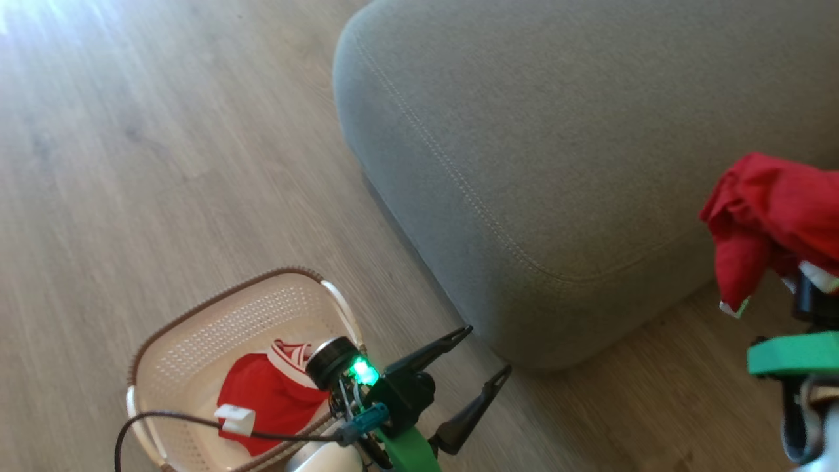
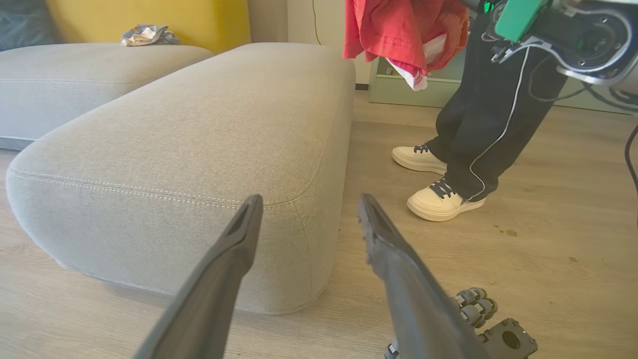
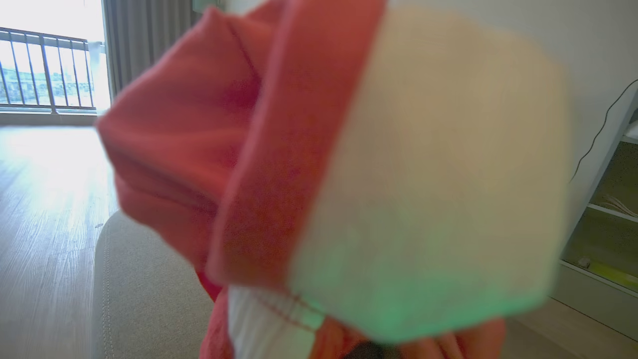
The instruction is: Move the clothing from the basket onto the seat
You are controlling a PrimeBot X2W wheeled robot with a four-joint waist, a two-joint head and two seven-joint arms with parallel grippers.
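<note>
Clothing is in two places at this moment. One red garment (image 1: 767,210) hangs bunched from the right gripper (image 1: 811,296), whose jaws are clamped on it. It is held high, just off the near corner of the grey seat (image 1: 557,131), probably so it can be carried over the cushion and released there. Its white striped trim (image 2: 411,75) dangles below that gripper. The cloth sits so close to the right wrist camera that it blurs.

The second red garment (image 1: 269,400) lies crumpled in the cream basket (image 1: 196,308), just behind the left gripper (image 1: 488,351). That gripper stands wide and empty, well above the floor, with its fingers pointing at the seat's side. It seems parked clear of the right arm's path.

The seat is broad, soft woven upholstery with a pale stitched seam (image 2: 124,189), so a dropped garment should stay put. Basket and seat both rest on a wood-plank floor (image 1: 131,164). Ahead of the left gripper and to its right stands a person in dark trousers (image 2: 491,114) and pale shoes (image 2: 438,202), almost under the held garment. Farther ahead are a yellow backrest (image 2: 149,20) and a crumpled cloth (image 2: 144,35). Beyond the right gripper are a railed window (image 3: 45,70) and a pale green shelf unit (image 3: 608,224).
</note>
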